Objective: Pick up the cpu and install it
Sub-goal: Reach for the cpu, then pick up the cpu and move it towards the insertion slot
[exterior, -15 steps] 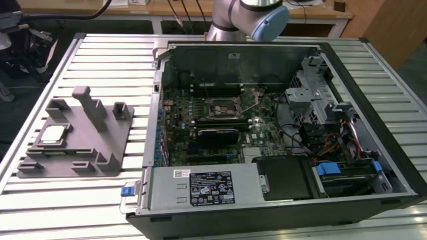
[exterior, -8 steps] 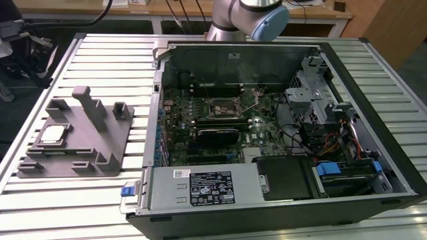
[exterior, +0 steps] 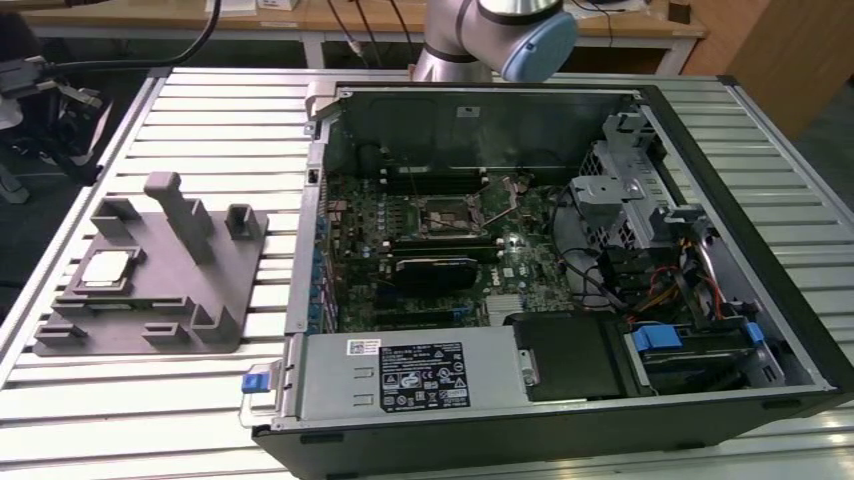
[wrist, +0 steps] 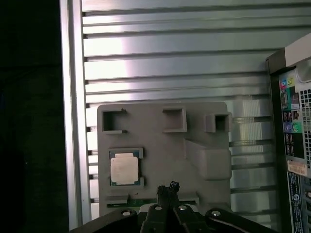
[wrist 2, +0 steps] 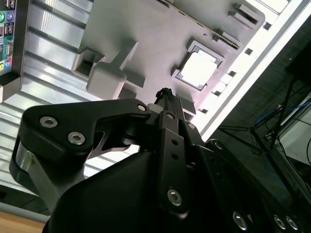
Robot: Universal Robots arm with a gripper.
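The cpu (exterior: 107, 270) is a small square chip with a silvery top. It lies flat in a pocket of the grey fixture tray (exterior: 160, 310), on the slatted table at the exterior view's left. Both wrist views look down on it from well above: the cpu (wrist: 124, 169) (wrist 2: 198, 69) rests in the tray (wrist: 160, 145) (wrist 2: 146, 29). My gripper (wrist: 168, 187) (wrist 2: 165, 94) hangs high over the tray, off to one side of the chip, with its thin black fingertips shut together and nothing between them.
An open computer case (exterior: 561, 110) lies on the table to the exterior view's right of the tray, with its motherboard and processor socket (exterior: 451, 215) exposed. Upright posts (exterior: 180, 215) stand on the tray. The arm's base (exterior: 454, 50) rises behind the case.
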